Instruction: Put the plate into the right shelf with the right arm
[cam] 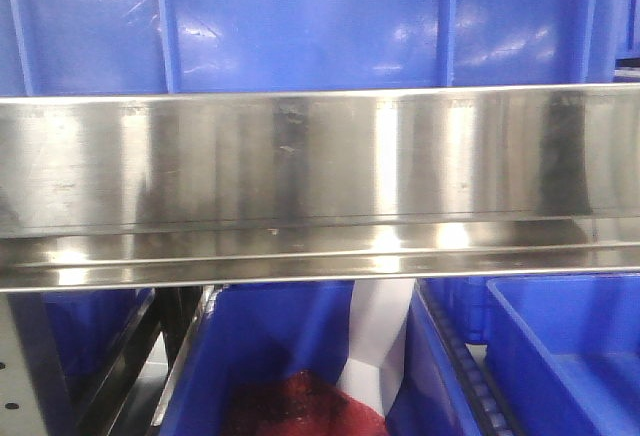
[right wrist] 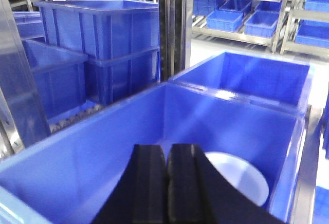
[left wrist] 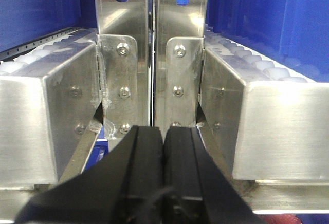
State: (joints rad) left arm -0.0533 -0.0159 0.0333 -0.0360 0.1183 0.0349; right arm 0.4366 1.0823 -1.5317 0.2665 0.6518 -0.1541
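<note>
- Right gripper [right wrist: 167,154]: black, two-fingered; fingers pressed together with nothing between them. It hung above the open top of a large blue bin [right wrist: 103,147].
- Plate [right wrist: 241,178]: white, round, shallow, glossy. It lay on the floor of that bin, below and just ahead-right of the right fingertips, its near edge hidden behind the fingers. It touched no part of the gripper.
- Second blue bin [right wrist: 267,80]: beyond the first, farther ahead of the right gripper; what showed of its inside held nothing.
- Left gripper [left wrist: 163,142]: black, fingers closed flat against each other, holding nothing. It pointed at the bolted steel uprights [left wrist: 149,54] of the shelf, with roller tracks [left wrist: 252,59] running back on either side of it.
- Steel rail [cam: 320,166]: broad, brushed, horizontal, filling the front view, with blue bins above and below. One lower bin held a red mass [cam: 300,401] and a white strip [cam: 380,336]; what these were could not be told.
- Step in hand, as judged: the plate appeared already released inside the shelf bin, so placing looked done and the arm's retreat was in hand.
- Next move, as judged: a lift up and back, clear of the bin's near wall and the rail, without brushing the plate.
</note>
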